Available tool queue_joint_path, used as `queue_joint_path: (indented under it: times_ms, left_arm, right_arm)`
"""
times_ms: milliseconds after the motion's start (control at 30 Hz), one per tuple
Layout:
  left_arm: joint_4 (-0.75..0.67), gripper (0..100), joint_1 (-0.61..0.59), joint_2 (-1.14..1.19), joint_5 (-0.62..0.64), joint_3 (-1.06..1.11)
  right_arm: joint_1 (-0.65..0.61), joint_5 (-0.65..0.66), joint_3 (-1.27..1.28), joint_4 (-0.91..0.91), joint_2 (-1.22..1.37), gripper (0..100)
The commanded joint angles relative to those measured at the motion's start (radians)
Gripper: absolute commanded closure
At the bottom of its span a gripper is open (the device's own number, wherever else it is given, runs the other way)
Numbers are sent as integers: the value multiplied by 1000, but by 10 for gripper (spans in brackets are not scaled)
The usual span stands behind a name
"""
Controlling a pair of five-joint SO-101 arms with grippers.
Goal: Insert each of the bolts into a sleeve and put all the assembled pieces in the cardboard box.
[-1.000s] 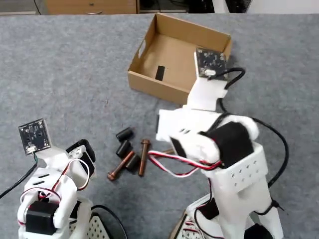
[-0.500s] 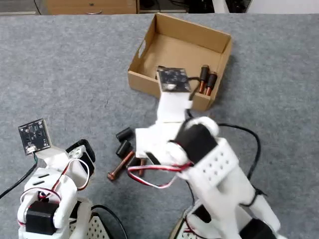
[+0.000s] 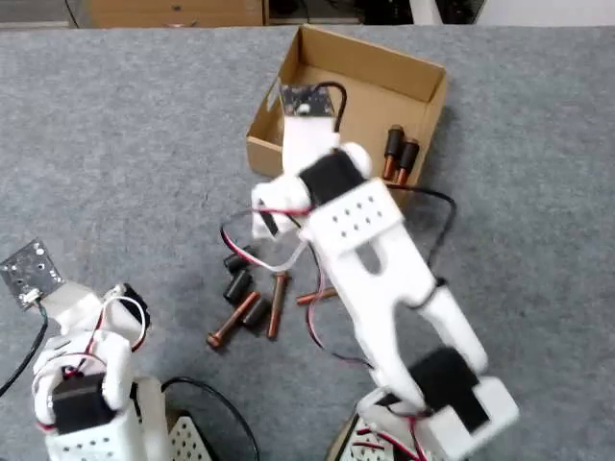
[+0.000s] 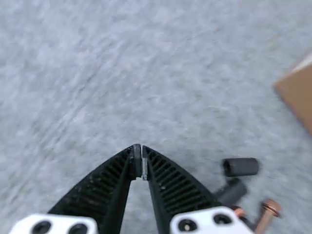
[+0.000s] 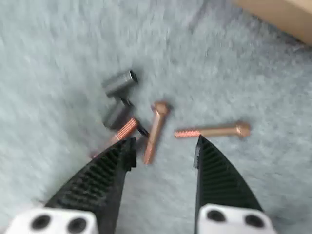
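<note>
The cardboard box stands at the back with two assembled pieces against its right wall. Three loose copper bolts and three black sleeves lie in a heap on the grey mat in front of it. My right gripper hangs open above the heap, with one bolt just beyond the gap, another bolt beside it and a sleeve farther out. My left gripper is shut and empty over bare mat, left of the heap; a sleeve lies off to its side.
The right arm stretches from the front right across to the box's front left corner. The left arm sits at the front left. Open grey mat surrounds the heap. A wooden cabinet runs along the far edge.
The right arm has shifted a little to the left above the loose bolts. The left arm has drawn back toward the left.
</note>
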Motion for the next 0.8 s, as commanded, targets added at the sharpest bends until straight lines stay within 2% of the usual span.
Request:
queue_joint_path:
  times_ms: [0, 167, 267, 367, 533, 767]
  left_arm:
    - [-21, 981, -48, -33, -3, 29]
    - [-48, 981, -98, -33, -2, 64]
    - [-48, 981, -141, -33, -3, 104]
    - [-48, 980, -196, -33, -8, 138]
    - [-54, 980, -233, -33, -9, 199]
    - [-227, 980, -242, -33, -3, 348]
  right_arm:
    - [-76, -31, -168, -12, 108, 807]
    - [-162, -143, -367, 20, 274, 807]
    - [-170, -121, -452, 58, 389, 807]
    - [-168, 72, -512, 150, 479, 807]
    - [-116, 543, -522, 169, 516, 810]
    - [-48, 947, -522, 167, 518, 811]
